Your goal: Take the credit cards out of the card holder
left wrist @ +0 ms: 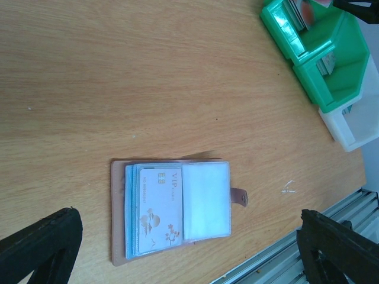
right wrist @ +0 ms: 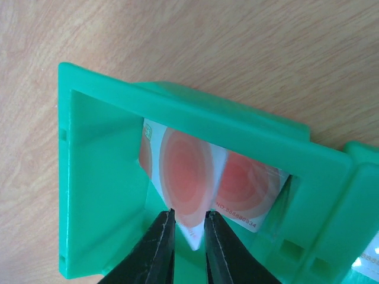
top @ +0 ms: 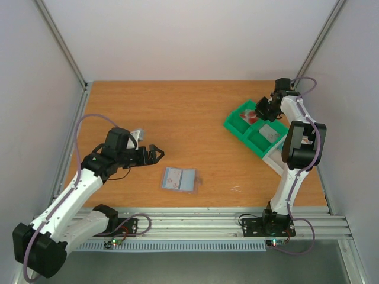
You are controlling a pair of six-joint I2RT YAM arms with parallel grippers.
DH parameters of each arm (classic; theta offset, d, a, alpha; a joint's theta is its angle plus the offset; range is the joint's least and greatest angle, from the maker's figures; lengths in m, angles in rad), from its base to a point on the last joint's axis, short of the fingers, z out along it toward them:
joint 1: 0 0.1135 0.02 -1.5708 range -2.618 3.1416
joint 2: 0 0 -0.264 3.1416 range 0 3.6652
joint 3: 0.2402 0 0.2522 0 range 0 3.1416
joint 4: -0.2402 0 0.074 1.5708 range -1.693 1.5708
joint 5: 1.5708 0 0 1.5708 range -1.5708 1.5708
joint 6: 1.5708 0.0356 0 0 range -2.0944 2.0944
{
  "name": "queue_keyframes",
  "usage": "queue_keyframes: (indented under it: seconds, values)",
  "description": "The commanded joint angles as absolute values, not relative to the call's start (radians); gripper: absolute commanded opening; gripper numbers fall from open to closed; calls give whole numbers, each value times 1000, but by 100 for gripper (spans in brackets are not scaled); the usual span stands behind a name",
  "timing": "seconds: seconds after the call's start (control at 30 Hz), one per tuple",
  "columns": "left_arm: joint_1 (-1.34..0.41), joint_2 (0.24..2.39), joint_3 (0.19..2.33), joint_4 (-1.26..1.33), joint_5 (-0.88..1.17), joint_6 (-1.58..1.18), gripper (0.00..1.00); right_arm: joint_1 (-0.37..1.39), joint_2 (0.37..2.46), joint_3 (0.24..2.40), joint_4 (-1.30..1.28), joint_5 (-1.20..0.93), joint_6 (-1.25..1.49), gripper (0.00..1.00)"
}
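Top external: a tan-brown bifold card holder [top: 179, 178] lies spread by the near edge of the wooden desk [top: 177, 112], close to the left gripper [top: 155, 155]. Left wrist: that pincer gapes wide, and a pale card [left wrist: 159, 210] shows in the holder. Right wrist: the right gripper [right wrist: 189, 216], jaws narrowly apart, flanks the corner of a red-patterned card [right wrist: 183, 171] inside a green plastic tray [right wrist: 106, 177].
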State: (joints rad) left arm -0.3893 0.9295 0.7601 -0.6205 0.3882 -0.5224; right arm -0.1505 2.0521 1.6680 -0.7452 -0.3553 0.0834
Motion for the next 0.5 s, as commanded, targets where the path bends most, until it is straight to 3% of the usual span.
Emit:
queue_keyframes:
  seconds: [0.0,0.47]
  values:
    - [-391,957,790,-595,378,-527,99,-153,2006,1694,-787,-323,71,17]
    - [-392,1128,773,-580,439,-552,86,-81,1846,1636,-815,-362,121,25]
